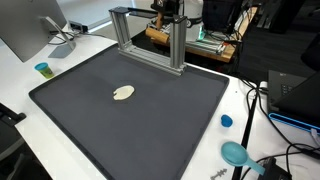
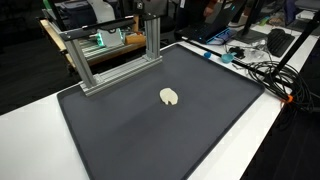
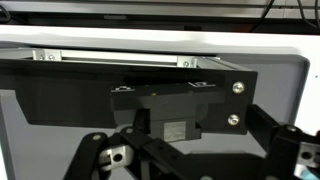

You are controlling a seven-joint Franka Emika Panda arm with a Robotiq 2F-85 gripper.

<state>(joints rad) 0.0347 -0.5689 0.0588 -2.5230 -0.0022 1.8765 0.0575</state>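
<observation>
Hand [image 3: 195, 155]: is standing open, gripping nothing, hovering close to the frame.
Aluminium frame [image 1: 148, 38]: is standing at the black mat's [image 1: 150, 130] far edge.
Care: keeping the spread fingers clear of the posts seems wise.

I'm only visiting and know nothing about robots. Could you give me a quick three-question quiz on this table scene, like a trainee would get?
1. True or false: the pale flat piece lies alone on the dark mat, with nothing touching it.
2. In both exterior views, what stands at one edge of the mat? A) a metal frame B) a wooden crate C) a stack of plates
3. Fill in the gap: in the wrist view, the jaws of the tool stand ____.

Key: 1 true; 2 A; 3 open.
</observation>
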